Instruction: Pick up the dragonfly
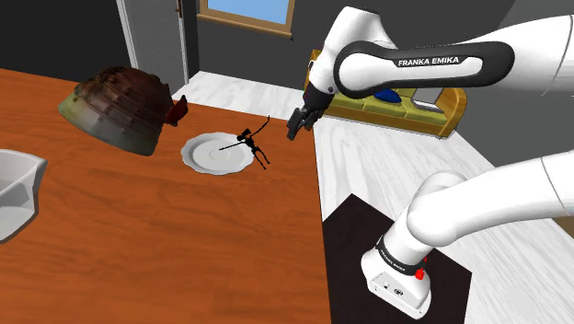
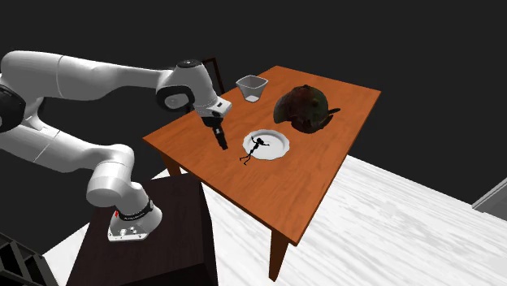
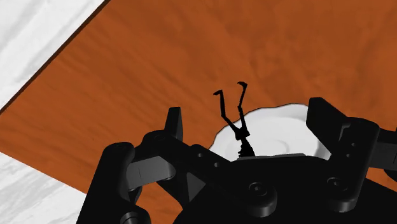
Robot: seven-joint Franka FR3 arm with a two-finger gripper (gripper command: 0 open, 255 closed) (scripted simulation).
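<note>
Dragonfly [image 3: 241, 130] partly behind tool [image 1: 294, 129]

- Shoulder camera is sitting beside and a little behind the stand [image 1: 350, 230], looking down over the table [image 1: 138, 258] at middling range. It is facing toward a window [image 1: 246, 9] and a yellow sofa [image 1: 432, 115] beyond the table.
- Second exterior camera is standing farther off and higher, looking down. It is framing the stand at lower left and the whole tabletop running to upper right, with a black area behind.
- Wrist camera is riding on the hand, looking along the gripper [image 3: 249, 118] from close above the tabletop.
- All three views are sharing the white plate [image 1: 204, 155] and the dragonfly [image 1: 253, 143]. Both exterior views are also sharing the arm [image 2: 81, 73] and the stand.
</note>
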